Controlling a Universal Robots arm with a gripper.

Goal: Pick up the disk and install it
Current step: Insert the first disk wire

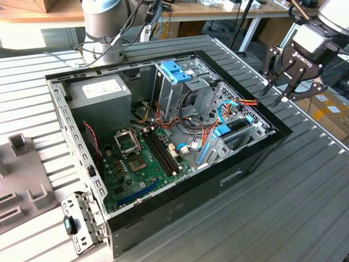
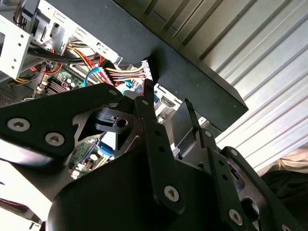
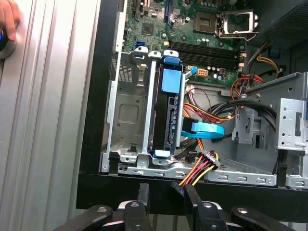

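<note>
The disk [image 3: 168,115] stands on edge in a slot of the metal drive bay inside the open computer case [image 1: 218,183], with blue rail ends at both ends. In the exterior view the disk [image 1: 235,126] sits near the case's wall at the exterior view's right. My gripper [image 1: 274,95] hangs just outside and above that wall. It is open, with nothing between its fingers. In both wrist views the gripper [image 3: 166,197] [image 2: 166,108] sits over the black case rim, apart from the disk.
Red and yellow cables [image 3: 204,166] and a blue ribbon cable [image 3: 204,129] lie beside the bay. A grey power-supply box [image 1: 101,93], a blue-handled drive cage [image 1: 175,71] and the motherboard [image 1: 142,158] are inside the case. A person's hand [image 3: 7,14] rests on the ribbed table [image 1: 283,213].
</note>
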